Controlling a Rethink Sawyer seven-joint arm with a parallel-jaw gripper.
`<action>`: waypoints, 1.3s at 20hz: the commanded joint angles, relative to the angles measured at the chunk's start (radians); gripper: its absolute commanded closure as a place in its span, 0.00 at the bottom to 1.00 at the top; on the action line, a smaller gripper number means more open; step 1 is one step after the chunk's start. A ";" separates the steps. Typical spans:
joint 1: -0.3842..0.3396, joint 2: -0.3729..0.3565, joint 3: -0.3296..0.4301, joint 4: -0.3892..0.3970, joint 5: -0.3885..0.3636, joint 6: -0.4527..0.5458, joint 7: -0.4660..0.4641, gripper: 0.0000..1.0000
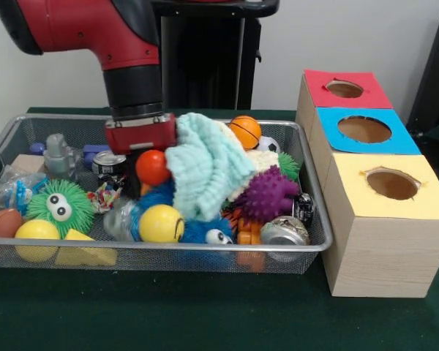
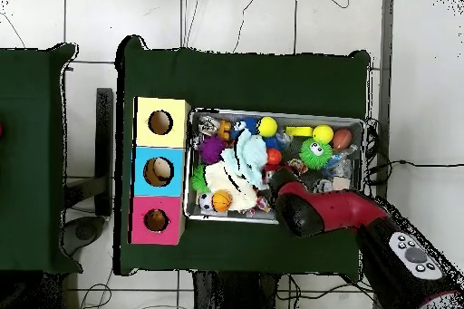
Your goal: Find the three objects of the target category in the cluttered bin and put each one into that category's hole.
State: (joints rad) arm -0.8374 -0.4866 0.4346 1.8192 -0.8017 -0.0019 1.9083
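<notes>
The wire mesh bin (image 1: 168,248) is full of toys, also in the overhead view (image 2: 290,115). My gripper (image 1: 132,162) reaches down into the bin's back left part, between a silver can (image 1: 108,162) and an orange-red ball (image 1: 152,167). Its tips are hidden in the clutter. In the overhead view it (image 2: 279,178) sits by the bin's near edge. The red-faced hole (image 1: 344,88) is in the far box on the right, also seen from overhead (image 2: 156,220).
A pale teal cloth (image 1: 205,172) lies over the middle. Around it are a yellow ball (image 1: 161,223), a purple spiky ball (image 1: 267,194), a green fuzzy toy with eyes (image 1: 58,207), a small basketball (image 1: 244,131) and a dented can (image 1: 284,232). Blue-faced (image 1: 364,129) and yellow-faced (image 1: 392,184) holes are nearer.
</notes>
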 commanded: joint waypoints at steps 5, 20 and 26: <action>0.216 0.028 0.002 0.024 0.269 0.001 0.231 0.00; 0.312 0.031 -0.036 0.024 0.401 0.085 0.155 0.00; 0.380 0.031 -0.064 0.026 0.451 0.087 0.159 0.00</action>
State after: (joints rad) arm -0.5735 -0.5423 0.2994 1.8163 -0.4266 -0.0019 1.9083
